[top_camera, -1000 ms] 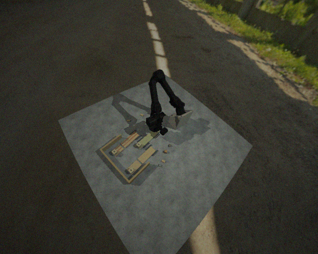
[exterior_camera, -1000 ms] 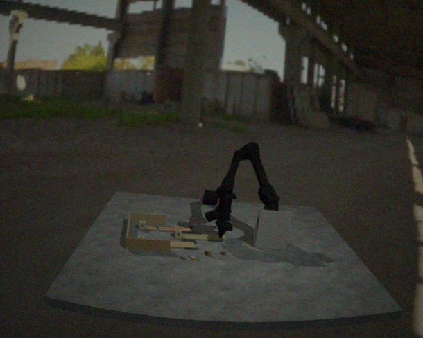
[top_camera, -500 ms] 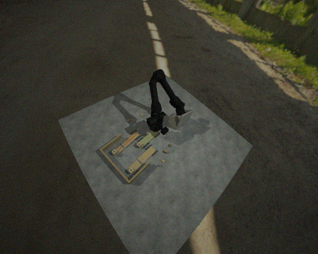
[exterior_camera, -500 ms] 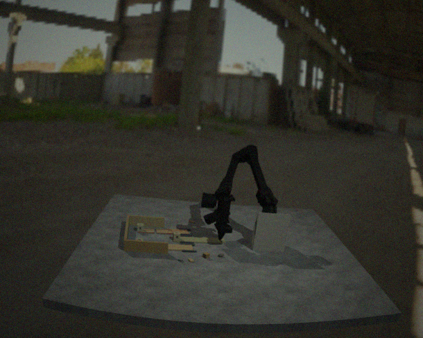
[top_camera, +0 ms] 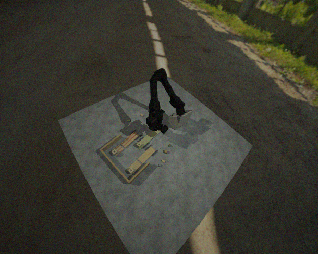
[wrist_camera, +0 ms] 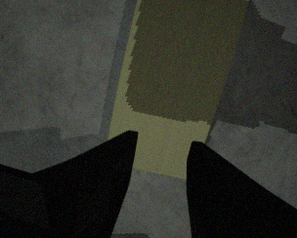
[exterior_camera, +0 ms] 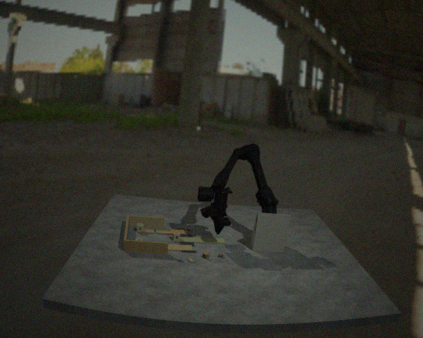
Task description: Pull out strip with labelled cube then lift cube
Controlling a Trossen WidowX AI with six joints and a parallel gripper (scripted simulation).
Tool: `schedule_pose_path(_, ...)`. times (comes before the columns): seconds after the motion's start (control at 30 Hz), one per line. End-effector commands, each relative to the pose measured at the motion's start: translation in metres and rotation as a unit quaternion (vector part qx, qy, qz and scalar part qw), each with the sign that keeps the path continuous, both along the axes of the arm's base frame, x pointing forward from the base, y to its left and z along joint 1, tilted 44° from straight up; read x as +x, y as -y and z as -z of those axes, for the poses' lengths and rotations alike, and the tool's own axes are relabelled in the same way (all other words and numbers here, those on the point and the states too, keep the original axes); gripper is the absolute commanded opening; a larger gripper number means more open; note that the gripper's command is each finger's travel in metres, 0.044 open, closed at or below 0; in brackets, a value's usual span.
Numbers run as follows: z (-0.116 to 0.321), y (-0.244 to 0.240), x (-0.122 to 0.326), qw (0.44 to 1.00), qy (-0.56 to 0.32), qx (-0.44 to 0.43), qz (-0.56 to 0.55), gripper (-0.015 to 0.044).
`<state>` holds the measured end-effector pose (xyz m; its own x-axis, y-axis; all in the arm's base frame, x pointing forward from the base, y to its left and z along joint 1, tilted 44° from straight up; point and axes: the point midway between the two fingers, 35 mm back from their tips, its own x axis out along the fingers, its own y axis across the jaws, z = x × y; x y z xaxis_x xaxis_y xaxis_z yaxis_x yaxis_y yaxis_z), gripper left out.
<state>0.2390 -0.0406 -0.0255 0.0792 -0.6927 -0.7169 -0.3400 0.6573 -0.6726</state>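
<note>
The parted claw [top_camera: 164, 130] [exterior_camera: 218, 232] [wrist_camera: 163, 146] holds nothing; the yellow-green strip [top_camera: 147, 139] [exterior_camera: 200, 240] [wrist_camera: 161, 151] points lengthwise from its cube toward the claw

Cube [top_camera: 139, 144] [exterior_camera: 176, 237] on middle strip [top_camera: 147, 139] [exterior_camera: 202, 240] [wrist_camera: 161, 156]

Looks like a run-down industrial yard or a large open-sided shed, not a room in a home or an office. Shows thick pillars [exterior_camera: 192, 70] and overhead beams [exterior_camera: 59, 19] at the far side, with open sky [exterior_camera: 250, 38] between. Farther off, a panel fence [exterior_camera: 239, 95], a tree [exterior_camera: 82, 60] and rough grass [top_camera: 259, 34] [exterior_camera: 70, 113]. Around the grey worktop [top_camera: 169, 201] [exterior_camera: 211, 292], dark road-like ground [top_camera: 52, 52] [exterior_camera: 317, 176] with a pale painted-looking stripe [top_camera: 155, 36] [exterior_camera: 417, 225].
</note>
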Motion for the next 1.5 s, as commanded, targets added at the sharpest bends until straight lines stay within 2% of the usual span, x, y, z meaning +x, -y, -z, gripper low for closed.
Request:
schedule_pose_path(0.0, 0.0, -0.005, 0.014, 1.0, -0.009, 0.0, -0.012, 0.021)
schedule_pose_path(0.3, 0.001, -0.013, 0.041, 1.0, -0.009, 0.001, -0.012, 0.044)
schedule_pose_path(1.47, 0.004, -0.046, 0.144, 1.0, -0.006, 0.001, -0.012, 0.044)
